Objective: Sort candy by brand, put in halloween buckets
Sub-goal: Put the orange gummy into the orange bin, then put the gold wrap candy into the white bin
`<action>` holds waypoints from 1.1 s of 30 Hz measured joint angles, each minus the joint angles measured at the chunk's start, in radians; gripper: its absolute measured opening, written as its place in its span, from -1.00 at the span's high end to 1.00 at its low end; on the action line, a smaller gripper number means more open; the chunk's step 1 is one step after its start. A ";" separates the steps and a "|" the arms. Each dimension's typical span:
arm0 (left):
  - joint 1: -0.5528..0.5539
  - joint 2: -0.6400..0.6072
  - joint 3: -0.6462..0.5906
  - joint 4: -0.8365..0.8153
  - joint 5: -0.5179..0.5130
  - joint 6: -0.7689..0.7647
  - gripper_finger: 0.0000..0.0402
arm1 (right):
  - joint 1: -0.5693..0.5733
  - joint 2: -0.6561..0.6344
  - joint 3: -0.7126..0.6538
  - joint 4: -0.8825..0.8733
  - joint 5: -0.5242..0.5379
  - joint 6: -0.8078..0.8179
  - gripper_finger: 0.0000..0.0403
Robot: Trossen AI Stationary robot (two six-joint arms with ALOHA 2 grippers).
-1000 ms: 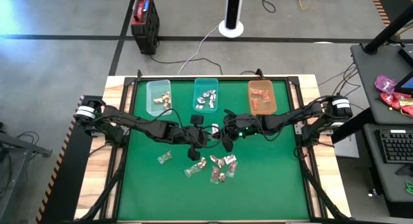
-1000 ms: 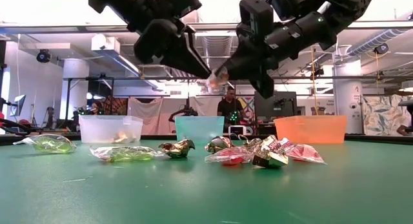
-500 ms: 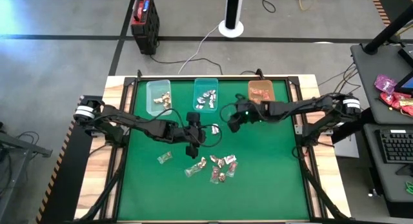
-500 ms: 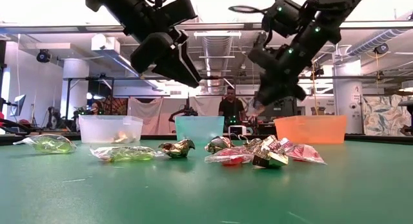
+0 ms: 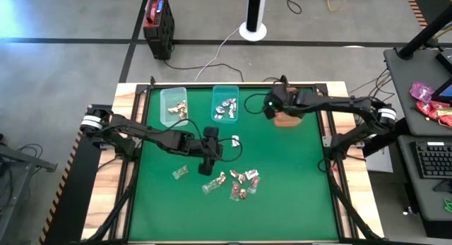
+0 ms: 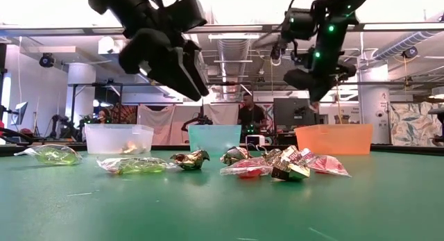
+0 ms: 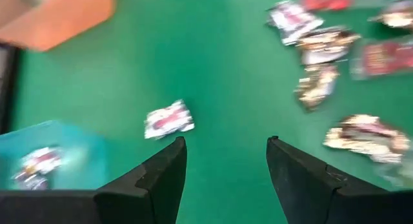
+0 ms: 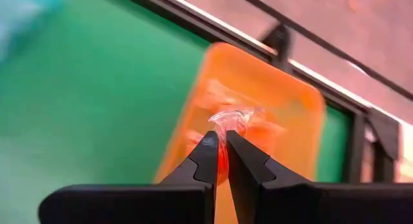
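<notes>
My right gripper [image 8: 221, 141] is shut on a small clear-and-red candy [image 8: 229, 121] and hovers over the orange bin [image 8: 293, 114], which shows in the high view partly under the arm [image 5: 288, 118]. My left gripper [image 7: 226, 166] is open and holds nothing, raised above the mid-table [image 5: 215, 152]. A silvery-white candy [image 7: 169, 119] lies alone on the green mat ahead of it. A loose pile of candies [image 5: 240, 183] rests on the mat nearer the near edge. The pale clear bin [image 5: 173, 106] and teal bin [image 5: 225, 104] stand along the far edge. My right gripper pinches the candy by a twisted end of its clear wrapper [image 8: 227, 128] between the two fingertips [image 8: 208, 146]. The candy is lifted clear and sticks out just past the tips, above the orange bin.
Two green-clear candies [image 5: 181, 172] [image 5: 212, 185] lie left of the pile. All three bins hold some sweets. A red-and-black box [image 5: 158, 18] sits on the floor beyond the table. A person [image 6: 247, 116] is in the room behind.
My right gripper has swung from the middle of the table toward the far right, ending over the orange bin with the candy still pinched. My left gripper has drawn back a little toward the table's left. The pile on the mat has stayed put.
</notes>
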 joint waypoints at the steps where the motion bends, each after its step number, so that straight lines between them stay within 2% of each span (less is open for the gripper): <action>1: 0.000 0.000 0.000 0.001 0.033 0.005 0.02 | -0.018 0.004 0.003 -0.021 0.000 0.012 0.91; 4: 0.000 0.005 0.000 0.019 0.100 0.007 0.02 | -0.068 0.010 -0.001 -0.063 -0.013 0.032 0.91; 11: -0.001 0.049 0.000 0.041 0.129 -0.006 0.02 | -0.113 0.012 -0.020 -0.069 -0.049 0.042 0.78; 21: -0.001 0.085 -0.001 0.090 0.185 -0.012 0.02 | -0.117 0.012 -0.020 -0.074 -0.053 0.041 0.44; 28: 0.000 0.113 -0.001 0.144 0.237 -0.012 0.02 | -0.111 0.012 -0.020 -0.053 -0.125 -0.008 0.32; 33: 0.000 0.171 0.000 0.239 0.310 -0.022 0.02 | -0.079 0.003 -0.020 -0.047 -0.132 -0.015 0.27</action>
